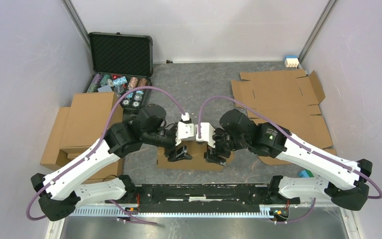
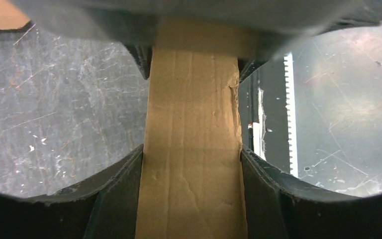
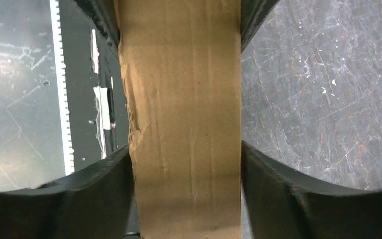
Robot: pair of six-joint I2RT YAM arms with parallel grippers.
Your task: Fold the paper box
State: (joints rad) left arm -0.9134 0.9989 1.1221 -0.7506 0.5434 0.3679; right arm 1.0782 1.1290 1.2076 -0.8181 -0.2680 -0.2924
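Claws first: my left gripper (image 1: pixel 181 155) is closed on a strip of cardboard that fills the gap between its fingers, and my right gripper (image 1: pixel 215 158) is opening, with cardboard still between its fingers. Between the fingers of each is a wall of the paper box (image 1: pixel 196 163), which is held up above the table (image 1: pixel 194 84) just beyond the arm bases, between my two wrists. I judge this to be the wall-folding step. To do it well I would turn both wrists together at one rate, rolling about the crease rather than pulling outward, since the cardboard edge looks ragged in both wrist views. Farther off, the stacked cardboard boxes (image 1: pixel 82 129) at left, the flat blanks (image 1: pixel 283 107) at right and the poker chip case (image 1: pixel 121 55) beyond are well apart from the work.
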